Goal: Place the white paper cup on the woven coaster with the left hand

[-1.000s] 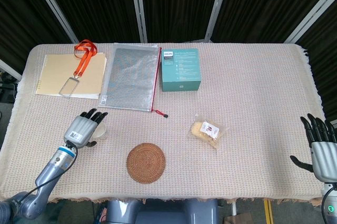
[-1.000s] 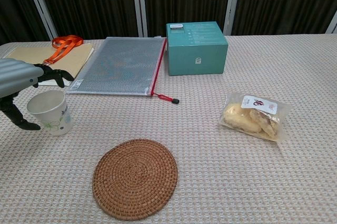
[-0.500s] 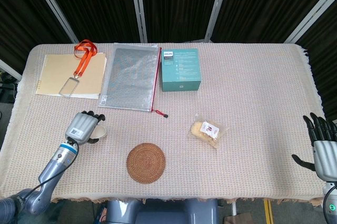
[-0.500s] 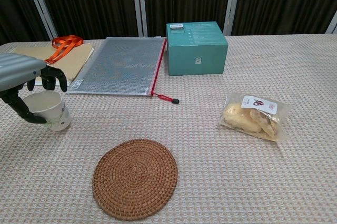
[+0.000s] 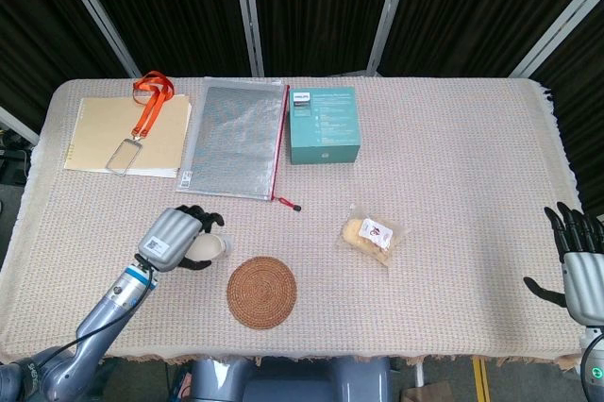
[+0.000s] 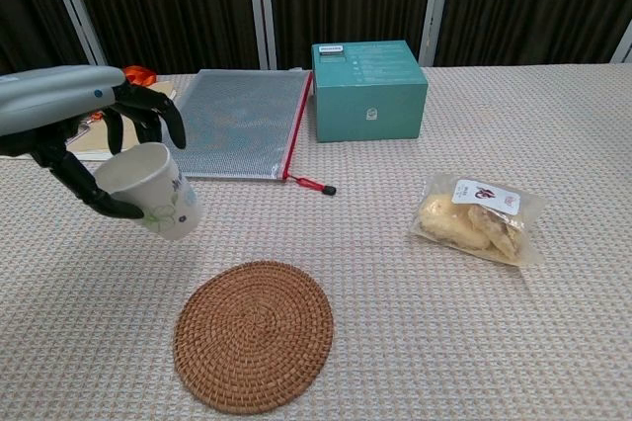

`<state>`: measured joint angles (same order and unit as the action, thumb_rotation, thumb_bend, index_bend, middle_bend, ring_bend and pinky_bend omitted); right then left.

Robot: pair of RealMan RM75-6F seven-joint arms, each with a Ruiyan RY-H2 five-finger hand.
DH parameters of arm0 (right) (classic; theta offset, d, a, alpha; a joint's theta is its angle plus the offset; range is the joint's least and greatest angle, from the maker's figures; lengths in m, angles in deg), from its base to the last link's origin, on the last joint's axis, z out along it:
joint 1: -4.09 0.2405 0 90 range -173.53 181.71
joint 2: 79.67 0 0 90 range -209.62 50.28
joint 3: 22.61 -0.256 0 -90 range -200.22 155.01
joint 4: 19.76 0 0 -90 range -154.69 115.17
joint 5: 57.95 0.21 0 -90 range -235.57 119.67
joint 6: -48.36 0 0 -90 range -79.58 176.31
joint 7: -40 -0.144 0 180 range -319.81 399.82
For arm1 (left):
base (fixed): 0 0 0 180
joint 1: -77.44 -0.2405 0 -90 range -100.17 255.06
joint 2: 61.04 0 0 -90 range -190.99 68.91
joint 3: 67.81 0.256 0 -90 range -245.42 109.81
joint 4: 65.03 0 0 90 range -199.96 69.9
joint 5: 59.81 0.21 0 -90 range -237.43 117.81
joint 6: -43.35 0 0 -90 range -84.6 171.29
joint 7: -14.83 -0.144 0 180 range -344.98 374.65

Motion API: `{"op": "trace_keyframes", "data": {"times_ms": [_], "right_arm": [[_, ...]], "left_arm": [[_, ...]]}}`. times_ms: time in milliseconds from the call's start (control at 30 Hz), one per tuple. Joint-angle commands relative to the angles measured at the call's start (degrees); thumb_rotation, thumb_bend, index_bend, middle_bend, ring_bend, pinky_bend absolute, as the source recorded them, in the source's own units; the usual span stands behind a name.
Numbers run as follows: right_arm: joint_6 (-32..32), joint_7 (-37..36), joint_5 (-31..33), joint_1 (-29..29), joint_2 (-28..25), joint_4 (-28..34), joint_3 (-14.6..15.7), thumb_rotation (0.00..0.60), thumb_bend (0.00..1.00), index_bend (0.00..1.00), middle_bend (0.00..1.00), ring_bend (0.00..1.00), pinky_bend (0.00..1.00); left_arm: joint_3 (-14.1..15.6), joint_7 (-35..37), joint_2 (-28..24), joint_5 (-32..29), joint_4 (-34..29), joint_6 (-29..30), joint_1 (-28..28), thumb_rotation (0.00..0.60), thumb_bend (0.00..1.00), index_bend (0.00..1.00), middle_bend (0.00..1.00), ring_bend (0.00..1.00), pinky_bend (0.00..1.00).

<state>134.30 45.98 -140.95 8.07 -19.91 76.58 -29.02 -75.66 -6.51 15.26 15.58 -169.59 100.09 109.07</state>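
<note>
Probably lab: black-curtained table (image 5: pixel 472 185)

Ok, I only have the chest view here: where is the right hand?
Observer: The right hand shows at the right edge of the table in the head view, fingers spread, holding nothing.
Operator: Is the cup over the coaster yet?
Observer: No. From above, the white paper cup in the left hand is left of the woven coaster, not over it.
Operator: What's behind the left hand?
Observer: A tan folder with an orange lanyard on it.
</note>
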Motion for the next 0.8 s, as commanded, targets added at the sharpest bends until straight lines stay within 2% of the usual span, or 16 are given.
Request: {"op": "trace_keyframes", "data": {"times_ms": [33,133,267,500,633,667,733,800], "right_arm": [[-0.24,-0.07,0.29,0.09,0.01,-0.15,-0.06,0.6,0.0,0.0,0.0,0.0,0.0],[-0.39,-0.32,0.88,0.16,0.01,-0.24,-0.32,0.6,0.0,0.0,0.0,0.0,0.0],[-0.36,-0.59,1.21,0.16,-0.07,-0.3,-0.49,0.6,0.0,0.0,0.0,0.0,0.0],[-0.58,-1.01,1.84,0.19,-0.19,-0.69,-0.66,0.6,0.0,0.0,0.0,0.0,0.0],[-0.54,-1.11,1.77,0.2,-0.23,-0.73,-0.64,0.6,0.0,0.0,0.0,0.0,0.0],[-0.55,-1.15,1.81,0.2,-0.23,-0.73,-0.64,0.6,0.0,0.0,0.0,0.0,0.0],[-0.55,-1.16,1.85,0.2,-0.25,-0.74,-0.67,0.6,0.0,0.0,0.0,0.0,0.0],[-0.43,-1.17,1.83,0.17,-0.27,-0.72,-0.68,0.6,0.0,0.0,0.0,0.0,0.0]], "left_arm": [[0.62,-1.2,2.22,-3.7,-2.36,-3.85,2.55,0.6,0.03,0.36,0.49,0.35,0.44],[1.54,-4.93,4.43,-6.74,-2.71,-5.93,4.58,0.6,0.03,0.37,0.49,0.34,0.44],[2.3,-10.3,6.7,-10.22,-2.46,-5.83,6.4,0.6,0.03,0.37,0.49,0.34,0.44],[3.26,-15.05,10.38,-16.44,-2.41,-5.37,8.91,0.6,0.03,0.37,0.49,0.34,0.44],[3.75,-16.99,11.25,-17.81,-3.23,-4.22,9.88,0.6,0.03,0.36,0.48,0.34,0.43],[3.84,-17.27,11.39,-17.76,-3.39,-3.92,9.99,0.6,0.02,0.35,0.46,0.32,0.43],[4.04,-17.93,11.59,-17.23,-3.5,-3.27,10.16,0.6,0.01,0.29,0.37,0.26,0.41],[4.63,-18.95,11.82,-16.28,-3.41,-2.28,10.27,0.6,0.0,0.14,0.18,0.14,0.38]]}}
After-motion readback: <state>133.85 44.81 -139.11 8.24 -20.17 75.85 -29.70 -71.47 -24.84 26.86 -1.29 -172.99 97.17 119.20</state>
